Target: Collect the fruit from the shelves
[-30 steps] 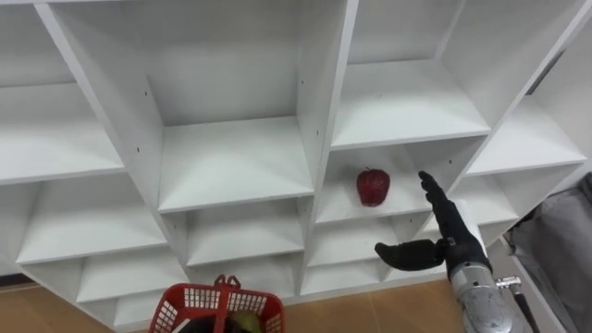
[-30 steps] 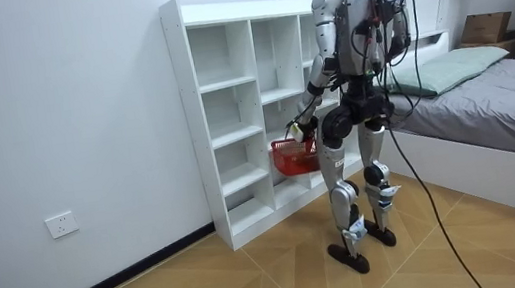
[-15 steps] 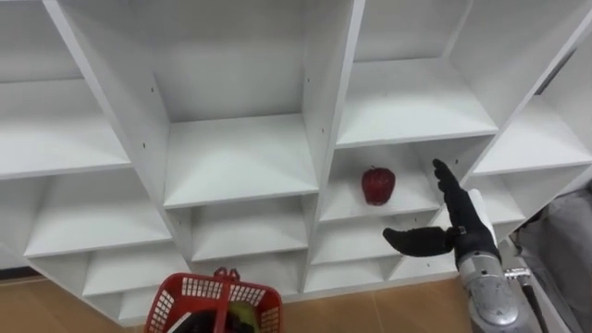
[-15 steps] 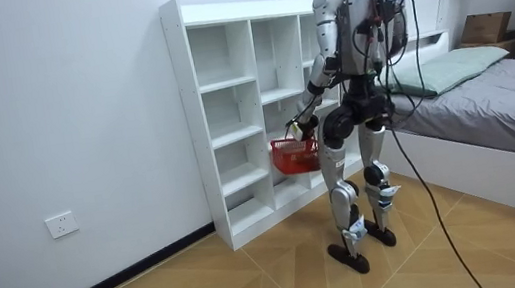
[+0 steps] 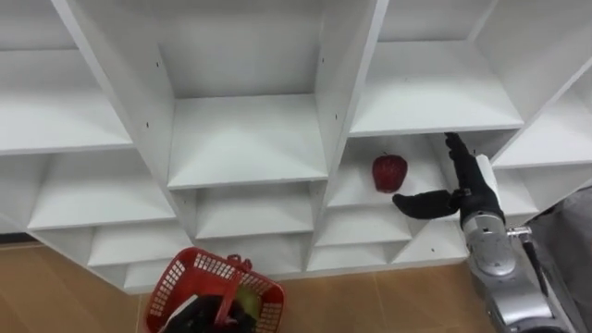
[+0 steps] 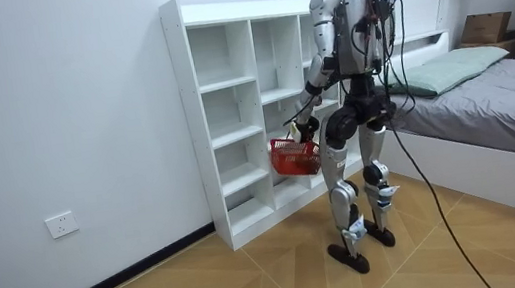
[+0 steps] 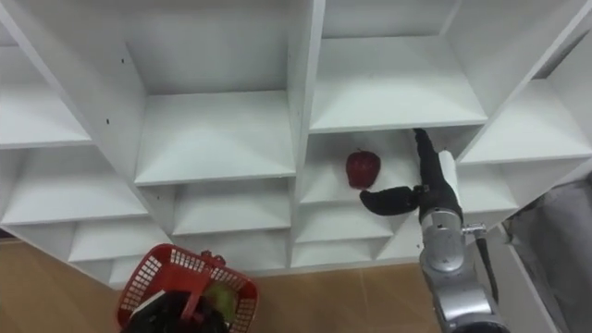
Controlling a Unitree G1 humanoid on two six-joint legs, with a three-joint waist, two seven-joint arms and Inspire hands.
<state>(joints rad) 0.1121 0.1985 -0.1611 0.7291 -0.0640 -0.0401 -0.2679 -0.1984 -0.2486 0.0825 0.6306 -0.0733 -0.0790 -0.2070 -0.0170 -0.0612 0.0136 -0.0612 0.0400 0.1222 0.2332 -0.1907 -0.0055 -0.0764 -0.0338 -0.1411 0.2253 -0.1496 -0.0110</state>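
Observation:
A red apple (image 5: 389,172) lies on a shelf in the white closet (image 5: 245,139), in a compartment of the column right of the middle. My right hand (image 5: 469,182) is open just to the right of the apple at the compartment's mouth. Its fingers are straight and its thumb reaches toward the fruit without touching it. At the bottom a red basket (image 5: 218,289) hangs tilted, with my left hand (image 5: 198,312) curled round its handle. A green fruit (image 5: 246,302) lies inside it.
The closet's other compartments (image 7: 222,129) hold nothing. I stand close in front of the closet (image 6: 234,117) on a wooden floor. A bed (image 6: 494,101) is behind me at the room view's right.
My right hand has come nearer to the apple. The basket has tilted. The head view has shifted slightly.

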